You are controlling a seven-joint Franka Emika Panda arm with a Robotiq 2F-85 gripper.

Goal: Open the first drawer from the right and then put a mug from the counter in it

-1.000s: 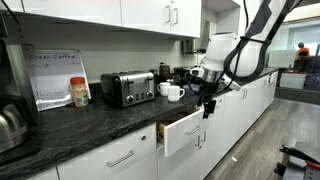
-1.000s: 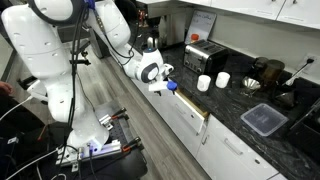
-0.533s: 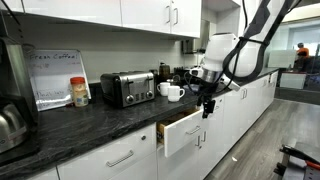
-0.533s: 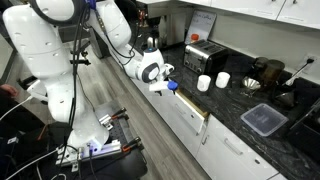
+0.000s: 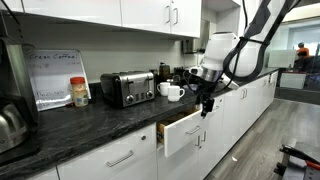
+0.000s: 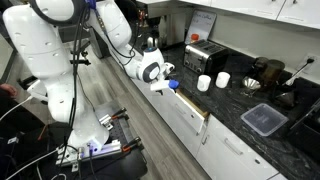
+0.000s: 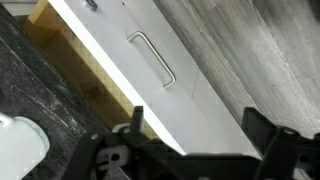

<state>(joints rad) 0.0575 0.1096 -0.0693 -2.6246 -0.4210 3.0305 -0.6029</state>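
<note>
Wide white flat-fronted drawer [image 5: 185,132] with a silver bar handle stands pulled partly out; the dark grey stone-look table [image 5: 95,120] lies above it; two small white ceramic mugs [image 5: 174,93] stand there behind the drawer; the black pincer [image 5: 207,106] hangs just before the drawer's front, fingers spread and empty.

Indoor light is soft and fairly even, and all frames are coarse. In an exterior view the dark counter [image 5: 95,118] carries a pale sheen, the toaster [image 5: 127,88] shows small glints, and the far right end is brighter than the dim left corner. In an exterior view the arm [image 6: 45,60] looks nearly washed out. In the wrist view the drawer [image 7: 160,80] front is almost blown white and its inside is shadowed. The jaws are dark, blurred shapes along the bottom edge.
</note>
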